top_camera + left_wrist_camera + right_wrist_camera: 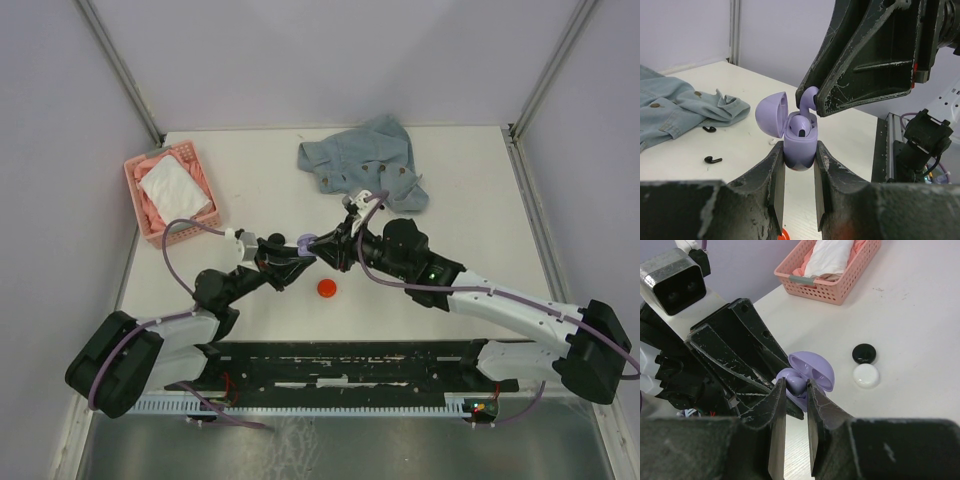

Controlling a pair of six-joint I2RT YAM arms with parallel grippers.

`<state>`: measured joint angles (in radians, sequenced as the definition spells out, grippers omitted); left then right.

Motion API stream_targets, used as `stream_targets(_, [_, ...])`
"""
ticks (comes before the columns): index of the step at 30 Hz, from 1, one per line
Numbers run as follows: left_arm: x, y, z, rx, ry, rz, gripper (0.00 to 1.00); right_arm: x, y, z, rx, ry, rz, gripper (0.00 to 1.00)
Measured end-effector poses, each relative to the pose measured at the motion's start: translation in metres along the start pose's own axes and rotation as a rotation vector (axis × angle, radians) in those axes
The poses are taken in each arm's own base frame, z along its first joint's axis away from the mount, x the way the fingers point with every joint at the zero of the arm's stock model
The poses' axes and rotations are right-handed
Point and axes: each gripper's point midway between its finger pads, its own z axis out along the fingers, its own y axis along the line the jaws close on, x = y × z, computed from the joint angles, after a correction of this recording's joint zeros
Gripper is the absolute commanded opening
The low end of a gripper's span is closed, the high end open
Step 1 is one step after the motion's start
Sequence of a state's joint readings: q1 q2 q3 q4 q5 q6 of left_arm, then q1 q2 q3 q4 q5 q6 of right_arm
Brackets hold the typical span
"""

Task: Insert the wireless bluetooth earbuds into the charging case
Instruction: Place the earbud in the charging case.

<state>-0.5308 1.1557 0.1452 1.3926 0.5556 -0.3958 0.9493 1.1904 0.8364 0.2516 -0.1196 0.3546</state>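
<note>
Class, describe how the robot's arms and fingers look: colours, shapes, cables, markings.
The left arm and right arm have white links between bulky black joints, with lilac cables looping alongside. The right arm shows a green light. Their fingers are flat, black, wedge-shaped, scuffed grey.

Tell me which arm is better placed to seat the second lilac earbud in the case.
Right. The right pincer grips the lilac earbud just above the open case, while the left pincer is clamped on that case, steadying it upright.
</note>
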Motion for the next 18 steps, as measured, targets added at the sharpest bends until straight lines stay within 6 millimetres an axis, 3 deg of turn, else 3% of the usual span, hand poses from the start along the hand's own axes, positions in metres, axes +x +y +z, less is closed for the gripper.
stream_targets(18, [-0.0015, -0.0016, -0.0006, 0.002, -0.009, -0.011, 0.03, 0.0036, 0.0011, 0.0003, -0.022, -0.014, -0.025, 0.25])
